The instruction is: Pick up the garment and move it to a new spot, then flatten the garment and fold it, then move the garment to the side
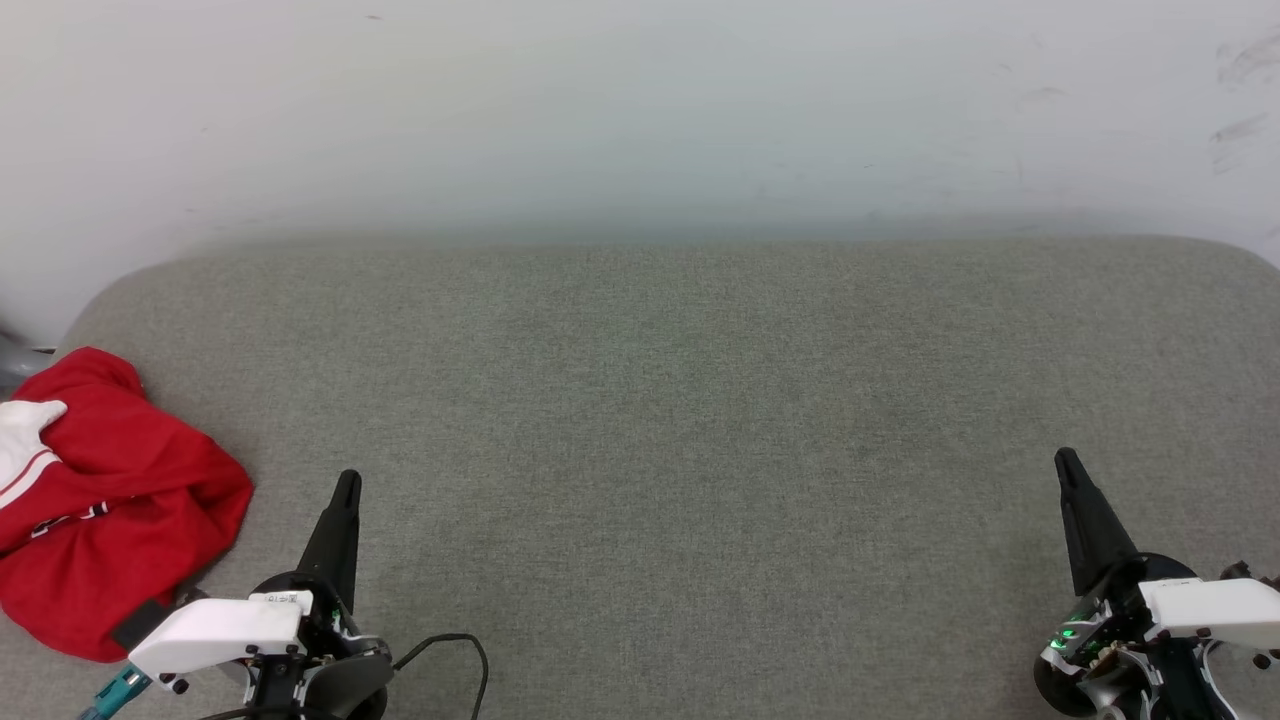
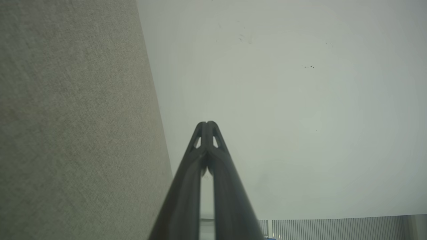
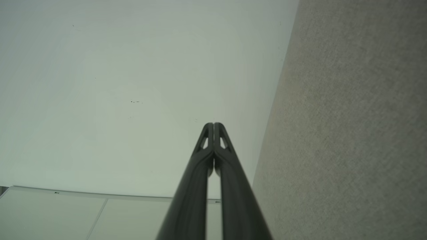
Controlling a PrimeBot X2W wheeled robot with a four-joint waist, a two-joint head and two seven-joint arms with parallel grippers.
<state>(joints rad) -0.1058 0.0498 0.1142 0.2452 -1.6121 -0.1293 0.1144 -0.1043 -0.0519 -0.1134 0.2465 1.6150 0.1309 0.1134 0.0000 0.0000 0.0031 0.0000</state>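
Since the pick comes first, what I watch in the head view is the garment (image 1: pixel 110 500). It lies bunched at the far left, cut by the frame's edge, with my left gripper (image 1: pixel 347 483) just to its right, fingers pinched together on nothing. The right gripper (image 1: pixel 1066 462), likewise closed and empty, sits well apart to the garment's right, so I judge the left arm nearer. The heap shows no clear long axis. Right of the garment the grey pad (image 1: pixel 680 420) lies bare, with ample room for a new spot.

In the left wrist view the fingertips meet, aimed at the wall (image 2: pixel 283 100). I would need to swing them toward the garment.

In the right wrist view the tips also touch, beside the pad.
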